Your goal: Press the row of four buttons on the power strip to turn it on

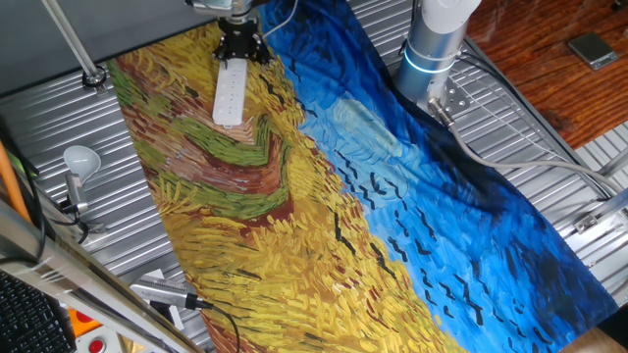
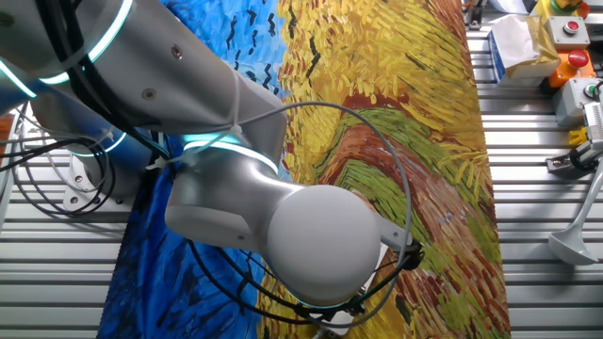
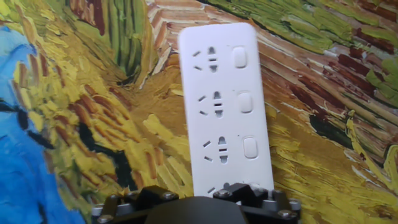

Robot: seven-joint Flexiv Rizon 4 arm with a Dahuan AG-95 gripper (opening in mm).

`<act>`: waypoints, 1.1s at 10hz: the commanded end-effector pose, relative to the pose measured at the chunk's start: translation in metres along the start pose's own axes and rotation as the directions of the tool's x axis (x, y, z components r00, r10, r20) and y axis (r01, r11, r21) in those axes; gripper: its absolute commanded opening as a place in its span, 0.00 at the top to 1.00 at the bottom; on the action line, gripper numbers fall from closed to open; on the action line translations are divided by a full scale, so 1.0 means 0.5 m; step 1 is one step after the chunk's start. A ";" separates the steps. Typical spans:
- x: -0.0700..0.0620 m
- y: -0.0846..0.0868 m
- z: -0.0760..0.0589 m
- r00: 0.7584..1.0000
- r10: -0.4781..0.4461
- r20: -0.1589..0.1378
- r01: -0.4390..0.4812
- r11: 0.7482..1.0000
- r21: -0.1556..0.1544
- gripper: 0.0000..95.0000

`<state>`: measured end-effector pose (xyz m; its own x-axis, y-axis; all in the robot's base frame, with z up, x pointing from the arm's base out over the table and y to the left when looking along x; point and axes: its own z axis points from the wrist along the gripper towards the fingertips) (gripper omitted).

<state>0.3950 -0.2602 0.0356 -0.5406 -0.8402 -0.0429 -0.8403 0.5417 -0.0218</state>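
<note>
Strip (image 3: 224,106): white, flat on the painted cloth (image 1: 294,216), buttons (image 3: 244,102) in a line along one edge. Gripper (image 1: 241,44): black, over the strip's near end, possibly touching; finger gap cannot be told

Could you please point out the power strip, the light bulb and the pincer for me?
power strip (image 3: 221,106): hand view, middle of its white top face.
light bulb (image 1: 80,158): one fixed view, its round white globe.
pincer (image 1: 241,49): same fixed view, black tips at the strip's end.
</note>
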 end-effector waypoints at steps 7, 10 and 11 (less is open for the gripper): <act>-0.001 -0.003 0.020 1.000 0.003 0.005 -0.003 1.000 0.012 0.20; -0.004 -0.007 0.022 1.000 0.002 0.001 -0.002 1.000 0.017 0.20; -0.003 -0.007 0.024 1.000 0.004 0.002 -0.004 1.000 0.018 0.20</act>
<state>0.3990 -0.2602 0.0246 -0.5432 -0.8383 -0.0464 -0.8376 0.5449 -0.0393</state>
